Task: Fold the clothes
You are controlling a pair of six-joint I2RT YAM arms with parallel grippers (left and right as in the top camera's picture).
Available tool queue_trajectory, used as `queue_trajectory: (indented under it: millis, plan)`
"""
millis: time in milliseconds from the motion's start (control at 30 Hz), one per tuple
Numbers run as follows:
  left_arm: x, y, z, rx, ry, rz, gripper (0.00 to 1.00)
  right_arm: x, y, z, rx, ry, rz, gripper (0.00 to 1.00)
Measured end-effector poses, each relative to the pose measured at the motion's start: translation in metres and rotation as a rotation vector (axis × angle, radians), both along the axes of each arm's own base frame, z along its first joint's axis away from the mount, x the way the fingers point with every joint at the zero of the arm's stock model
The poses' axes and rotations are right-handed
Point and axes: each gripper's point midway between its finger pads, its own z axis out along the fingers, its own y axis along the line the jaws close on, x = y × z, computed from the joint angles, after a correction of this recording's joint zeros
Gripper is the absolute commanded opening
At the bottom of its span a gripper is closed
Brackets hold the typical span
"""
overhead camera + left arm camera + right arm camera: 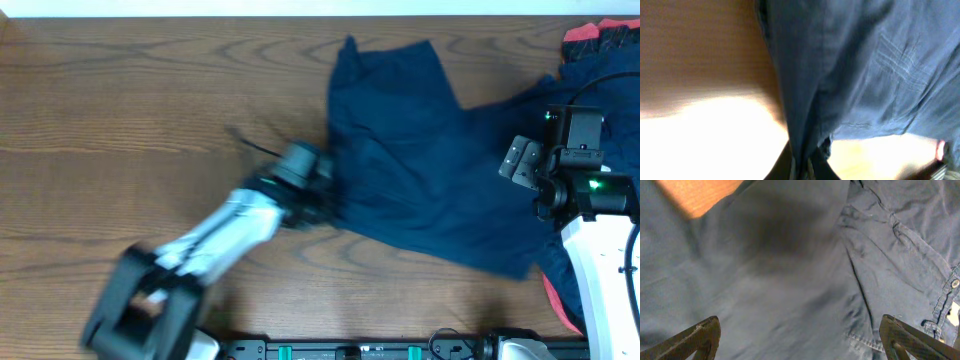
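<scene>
The clothes (420, 170) are a dark navy garment spread over the right half of the wooden table. My left gripper (325, 205) is at the garment's left edge, shut on a pinch of the navy fabric. In the left wrist view the cloth (850, 70) runs down into the closed jaws at the bottom, where my left gripper (802, 170) clamps it. My right gripper (530, 165) hovers over the garment's right part, open. In the right wrist view its fingertips (700, 337) stand wide apart above the fabric (805, 280), nothing between them.
A red and dark garment (600, 40) lies at the back right corner, and a red edge (560, 305) shows under the navy cloth by the right arm. Bare wooden table (130, 110) stretches to the left. A black rail (350, 350) runs along the front edge.
</scene>
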Motion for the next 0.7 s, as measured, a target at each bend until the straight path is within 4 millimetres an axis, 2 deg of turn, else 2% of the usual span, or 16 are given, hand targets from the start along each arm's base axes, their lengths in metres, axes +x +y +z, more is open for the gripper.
queue_trajectory:
  millis: [100, 133, 167, 200, 233, 267, 333, 367, 433, 600, 700]
  plan:
    - [0.042, 0.08, 0.033, 0.046, -0.136, 0.181, 0.06, 0.0, 0.0, 0.0, 0.0, 0.0, 0.0, 0.99]
    - [0.052, 0.105, 0.042, 0.062, -0.174, 0.241, 0.17, 0.0, 0.0, 0.0, 0.001, -0.001, 0.0, 0.99]
    - [0.06, 0.13, 0.05, 0.08, -0.211, 0.298, 0.45, 0.0, 0.0, 0.0, 0.001, -0.001, 0.0, 0.99]
    - [0.066, 0.157, 0.057, 0.102, -0.241, 0.367, 0.8, 0.0, 0.0, 0.0, 0.001, -0.001, 0.0, 0.99]
    - [0.069, 0.179, 0.062, 0.109, -0.251, 0.432, 0.98, 0.0, 0.0, 0.0, 0.001, 0.0, 0.0, 0.99]
    - [0.069, 0.198, 0.065, 0.115, -0.252, 0.49, 0.98, 0.0, 0.0, 0.0, 0.001, -0.001, 0.0, 0.99]
    - [0.06, 0.219, 0.063, 0.093, -0.207, 0.557, 0.98, 0.0, 0.0, 0.0, 0.001, 0.0, 0.001, 0.99]
    - [0.055, 0.221, 0.061, 0.081, -0.18, 0.567, 0.98, 0.0, 0.0, 0.0, 0.001, 0.0, 0.0, 0.99]
    - [0.035, 0.213, 0.054, 0.034, -0.077, 0.558, 0.98, 0.0, 0.0, 0.0, 0.002, 0.001, 0.001, 0.99]
    - [-0.012, 0.173, 0.045, -0.027, 0.144, 0.463, 0.98, 0.0, 0.002, -0.001, 0.011, 0.003, 0.007, 0.99]
    - [-0.03, 0.149, 0.043, -0.034, 0.205, 0.382, 0.98, 0.0, 0.003, -0.002, 0.014, 0.002, 0.008, 0.99]
